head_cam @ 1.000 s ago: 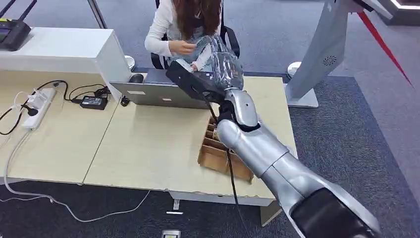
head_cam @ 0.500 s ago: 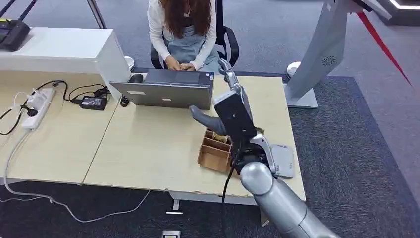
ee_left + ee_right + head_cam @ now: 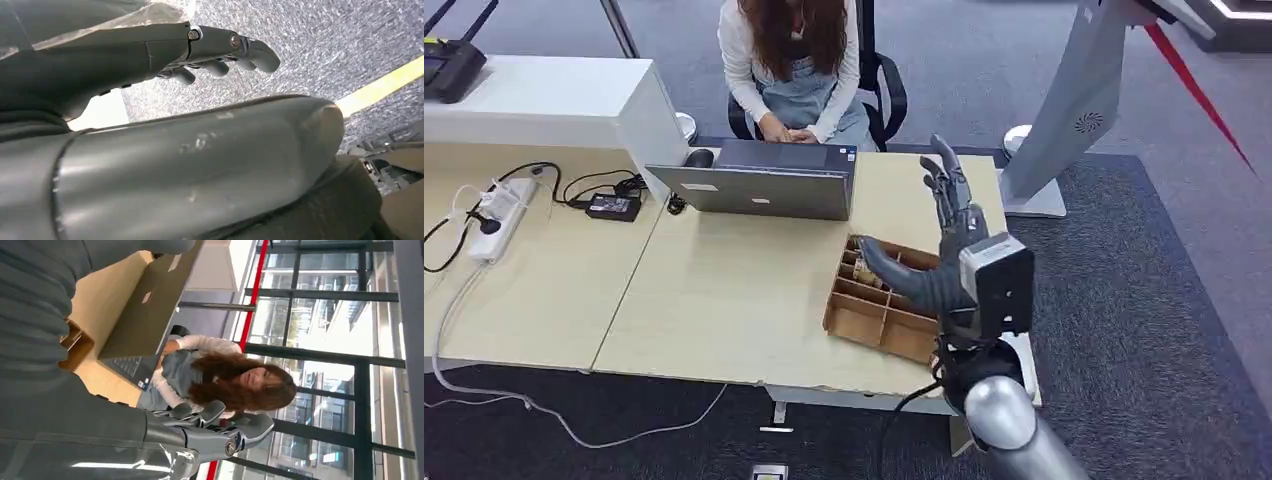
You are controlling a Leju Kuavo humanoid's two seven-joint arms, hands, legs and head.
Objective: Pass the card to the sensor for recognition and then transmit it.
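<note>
My right hand (image 3: 952, 240) is raised upright over the right half of the table, above the compartmented cardboard box (image 3: 864, 315). Its fingers (image 3: 944, 180) point up and away, the thumb sticks out toward the left, and it holds nothing. The right wrist view shows the same fingers (image 3: 215, 422) loosely spread in the air, with the seated person (image 3: 225, 380) beyond them. My left hand (image 3: 210, 45) hangs over grey carpet with its fingers gently bent and nothing in them. The box holds a few small items in its far compartments.
A person (image 3: 799, 60) sits behind the table with both hands in her lap, at a grey laptop (image 3: 764, 190). A power strip (image 3: 499, 215) and adapter (image 3: 612, 206) with cables lie at the left. A white cabinet (image 3: 554, 100) stands back left, a grey kiosk stand (image 3: 1074, 110) back right.
My right arm has drawn back from the person, past the laptop, to above the box, and the hand has turned upright. The person's hands have gone to her lap.
</note>
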